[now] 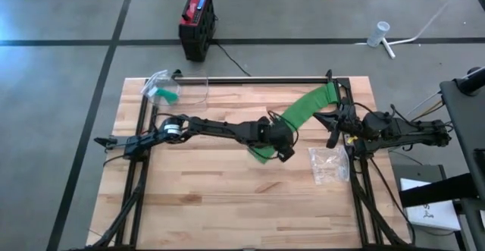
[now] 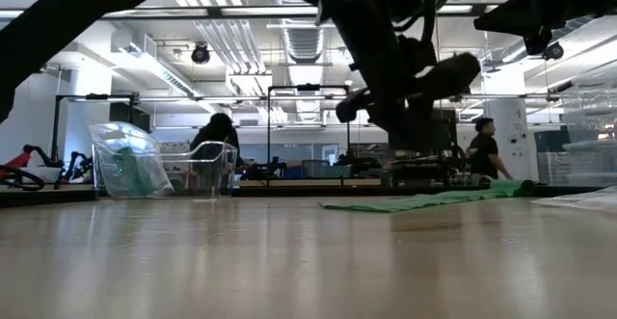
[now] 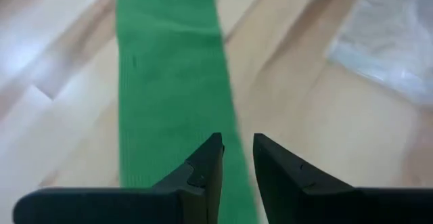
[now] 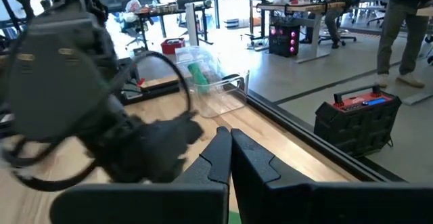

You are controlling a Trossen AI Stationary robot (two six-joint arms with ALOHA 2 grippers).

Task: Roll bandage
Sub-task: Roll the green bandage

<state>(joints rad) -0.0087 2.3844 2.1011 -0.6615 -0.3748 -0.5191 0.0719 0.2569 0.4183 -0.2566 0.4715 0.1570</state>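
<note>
left gripper [image 3: 237, 160] slightly parted, right gripper [image 4: 230, 149] closed

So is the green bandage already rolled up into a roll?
No, the green bandage lies unrolled as a long flat strip across the table in the high view.

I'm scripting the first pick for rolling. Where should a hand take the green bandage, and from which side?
Probably the near loose end of the green bandage, by the left hand. Come from above, fingers across its width: the strip lies flat and unrolled on the table, so only an edge can be pinched.
</note>
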